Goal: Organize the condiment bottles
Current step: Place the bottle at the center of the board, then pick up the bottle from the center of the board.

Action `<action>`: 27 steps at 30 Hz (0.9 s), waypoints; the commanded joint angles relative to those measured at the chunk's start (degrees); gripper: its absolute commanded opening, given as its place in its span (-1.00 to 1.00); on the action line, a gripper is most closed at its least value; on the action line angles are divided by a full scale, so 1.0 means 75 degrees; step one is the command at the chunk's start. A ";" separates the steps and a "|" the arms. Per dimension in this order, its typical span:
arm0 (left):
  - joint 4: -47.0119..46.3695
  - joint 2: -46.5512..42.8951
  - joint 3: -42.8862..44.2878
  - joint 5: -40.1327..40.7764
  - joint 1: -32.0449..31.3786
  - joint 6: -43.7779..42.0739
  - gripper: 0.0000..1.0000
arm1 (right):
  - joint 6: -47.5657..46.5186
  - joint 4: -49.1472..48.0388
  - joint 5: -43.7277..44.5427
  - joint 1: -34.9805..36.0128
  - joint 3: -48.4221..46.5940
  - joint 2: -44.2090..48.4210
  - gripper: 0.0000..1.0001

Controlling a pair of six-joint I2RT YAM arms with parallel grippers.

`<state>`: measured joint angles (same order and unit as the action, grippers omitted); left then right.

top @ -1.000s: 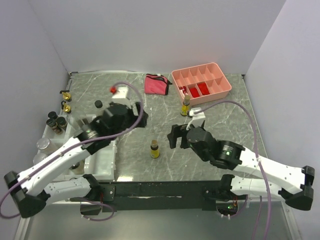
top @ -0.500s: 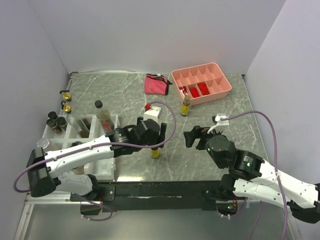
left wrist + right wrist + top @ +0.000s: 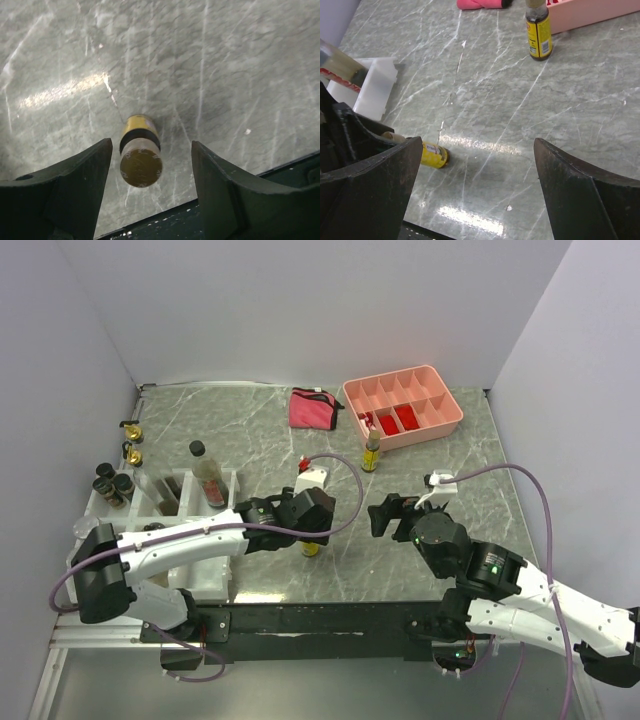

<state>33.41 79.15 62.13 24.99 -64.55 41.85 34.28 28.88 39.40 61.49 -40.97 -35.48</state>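
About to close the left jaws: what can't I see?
Top view: left arm covers most of the small yellow bottle and the organizer's near compartments.
Left wrist view: bottle seen cap-on, label hidden.
Right wrist view: second yellow bottle's top cut off by the upper edge.

The grey marbled table (image 3: 460, 465) carries a pink compartment tray (image 3: 432, 433) (far right), a pink zip pouch (image 3: 312, 408) just left of it, a white divided rack (image 3: 207, 578) at left, a yellow-labelled bottle (image 3: 371, 453) by the tray, and a small yellow bottle (image 3: 140, 157) mid-front.
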 commanded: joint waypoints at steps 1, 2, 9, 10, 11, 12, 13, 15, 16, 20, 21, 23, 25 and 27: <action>0.0385 0.0110 0.0236 0.0359 -0.0029 0.0385 0.35 | 0.0187 0.0004 0.0173 -0.0043 0.0025 0.0044 1.00; 0.0351 0.0098 0.0201 0.0394 -0.0029 0.0420 0.31 | 0.0187 -0.0007 0.0173 -0.0043 0.0025 0.0044 1.00; 0.0455 0.0028 0.0177 0.0674 -0.0029 0.0655 -0.15 | 0.0140 -0.0148 0.0021 -0.0055 0.0002 -0.0108 1.00; 0.0456 -0.0053 0.0142 0.0722 -0.0029 0.0678 -0.25 | 0.0152 -0.0148 0.0020 -0.0043 0.0002 -0.0132 1.00; 0.0467 -0.0089 0.0142 0.0769 -0.0029 0.0748 -0.71 | 0.0163 -0.0160 0.0009 -0.0043 0.0002 -0.0144 1.00; 0.0560 -0.0124 0.0154 0.0932 -0.0029 0.0842 -0.98 | 0.0187 -0.0160 0.0009 -0.0043 0.0002 -0.0190 1.00; 0.0608 -0.0217 0.0177 0.0991 -0.0029 0.0924 -0.98 | 0.0198 -0.0148 0.0009 -0.0055 -0.0010 -0.0225 1.00; 0.0736 -0.0323 0.0200 0.1097 -0.0029 0.1100 -0.98 | 0.0245 -0.0113 0.0020 -0.0055 -0.0033 -0.0296 1.00; 0.0795 -0.0416 0.0259 0.1225 -0.0029 0.1182 -0.98 | 0.0257 -0.0090 0.0020 -0.0043 -0.0057 -0.0319 1.00; 0.1543 -0.0523 0.0633 0.1775 -0.0029 0.2069 -0.98 | 0.0281 -0.0089 -0.0108 -0.0043 -0.0080 -0.0390 1.00; 0.1801 -0.0534 0.0750 0.1986 -0.0029 0.2340 -0.98 | 0.0269 -0.0124 -0.0132 -0.0043 -0.0057 -0.0390 1.00; 0.2948 -0.0453 0.1195 0.2640 -0.0029 0.3460 -0.98 | 0.0234 -0.0171 -0.0202 -0.0043 -0.0033 -0.0378 1.00; 0.3862 -0.0371 0.1628 0.2994 -0.0029 0.4237 -0.98 | 0.0175 -0.0195 -0.0179 -0.0043 -0.0033 -0.0390 1.00; 0.4637 -0.0359 0.1805 0.3276 -0.0029 0.4709 -0.98 | 0.0152 -0.0195 -0.0144 -0.0043 -0.0033 -0.0401 1.00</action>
<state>54.98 78.02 69.82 39.83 -64.60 64.07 35.11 28.80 37.50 61.45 -40.91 -38.70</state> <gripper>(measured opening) 0.345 0.999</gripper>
